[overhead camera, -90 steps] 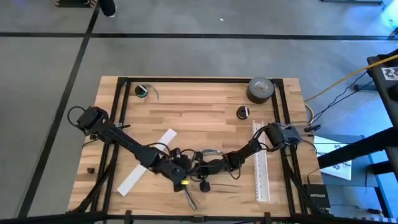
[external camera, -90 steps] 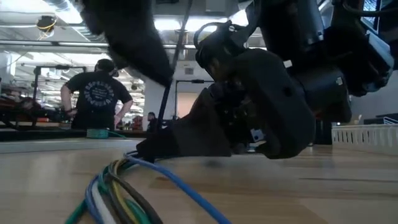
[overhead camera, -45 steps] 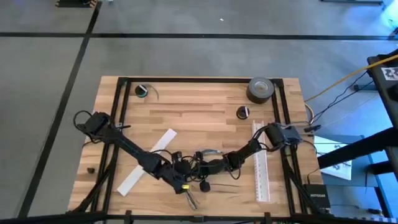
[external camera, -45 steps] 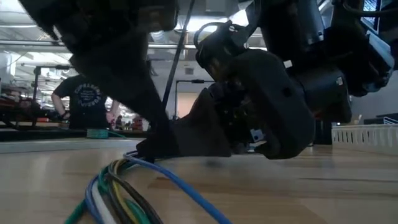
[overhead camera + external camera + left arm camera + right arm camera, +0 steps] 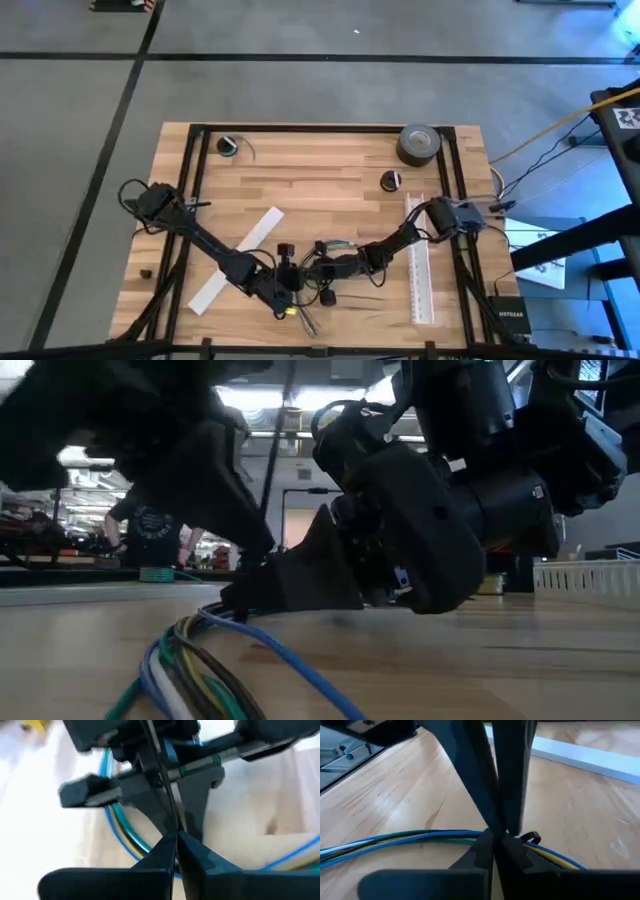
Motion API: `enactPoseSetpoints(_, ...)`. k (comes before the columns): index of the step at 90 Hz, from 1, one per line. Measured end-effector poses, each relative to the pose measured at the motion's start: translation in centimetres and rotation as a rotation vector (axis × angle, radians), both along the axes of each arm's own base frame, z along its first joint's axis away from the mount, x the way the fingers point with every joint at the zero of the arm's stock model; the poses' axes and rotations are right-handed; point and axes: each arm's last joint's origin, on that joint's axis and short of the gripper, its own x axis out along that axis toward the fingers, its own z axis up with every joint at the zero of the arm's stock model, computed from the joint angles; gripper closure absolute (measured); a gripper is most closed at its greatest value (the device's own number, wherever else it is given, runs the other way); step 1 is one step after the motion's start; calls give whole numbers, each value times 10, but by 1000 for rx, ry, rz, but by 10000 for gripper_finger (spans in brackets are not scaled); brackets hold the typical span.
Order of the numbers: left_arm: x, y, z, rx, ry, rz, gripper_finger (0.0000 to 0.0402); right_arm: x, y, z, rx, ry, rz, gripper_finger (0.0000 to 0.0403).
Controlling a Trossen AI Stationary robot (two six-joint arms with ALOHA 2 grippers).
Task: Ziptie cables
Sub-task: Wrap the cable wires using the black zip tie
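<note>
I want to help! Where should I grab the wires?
Take the cables on the loose stretch lying flat on the table, from above, pinching across the bundle. Their other end is crowded: the left gripper and right gripper meet there.

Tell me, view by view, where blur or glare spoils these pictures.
Left wrist view: blown-out white glare over the table, the thin black plastic ziptie soft. Low view: the near bundle of blue, green and yellow cables blurred, ceiling lights flaring. High view: glare on the floor in the top right corner.
</note>
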Motion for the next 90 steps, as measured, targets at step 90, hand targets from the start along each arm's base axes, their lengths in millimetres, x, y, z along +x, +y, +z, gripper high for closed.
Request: enactPoseSetpoints(90, -7, -7, 81, 142, -149, 177, 401, 19, 3, -10, -120, 72, -112, 402)
